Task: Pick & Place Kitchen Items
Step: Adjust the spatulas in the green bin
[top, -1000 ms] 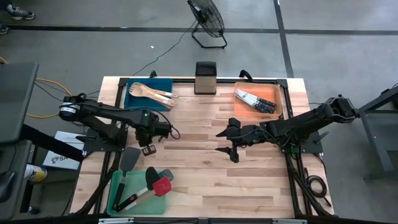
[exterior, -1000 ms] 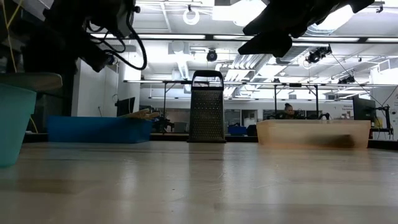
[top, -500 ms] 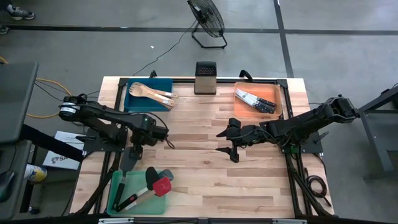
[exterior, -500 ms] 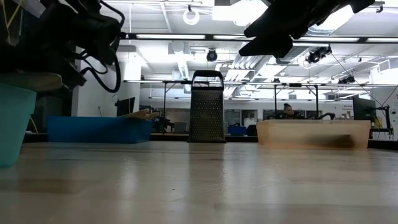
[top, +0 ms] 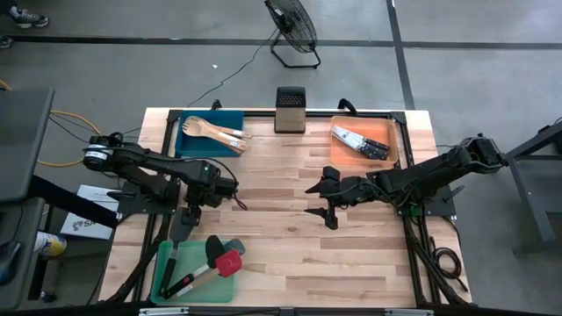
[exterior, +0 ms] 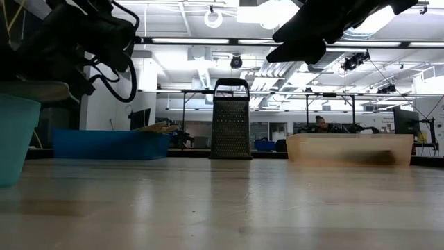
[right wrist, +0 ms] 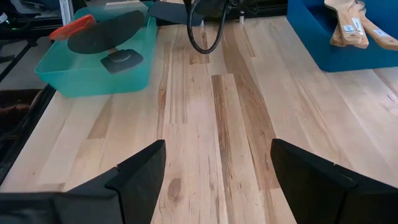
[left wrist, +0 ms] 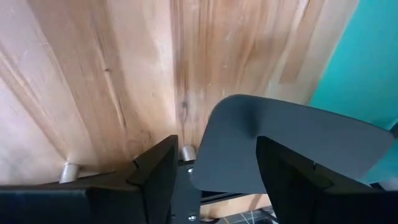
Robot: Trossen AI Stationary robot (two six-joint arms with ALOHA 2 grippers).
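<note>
High view: the left claw (top: 186,213) hangs over the counter (top: 281,254) just above the grey spatula (top: 181,229), whose blade overhangs the green tray (top: 160,263) while its handle lies inside beside the red spatula (top: 228,262). Left wrist view shows that claw's fingers (left wrist: 155,174) parted across one edge of the blade (left wrist: 286,149) (not pinching it). The right claw (top: 321,202) waits mid-counter, spread wide and empty; wooden utensils (top: 218,132) lie in the blue tray (top: 189,140), knives (top: 360,142) in the orange tray (top: 386,132).
</note>
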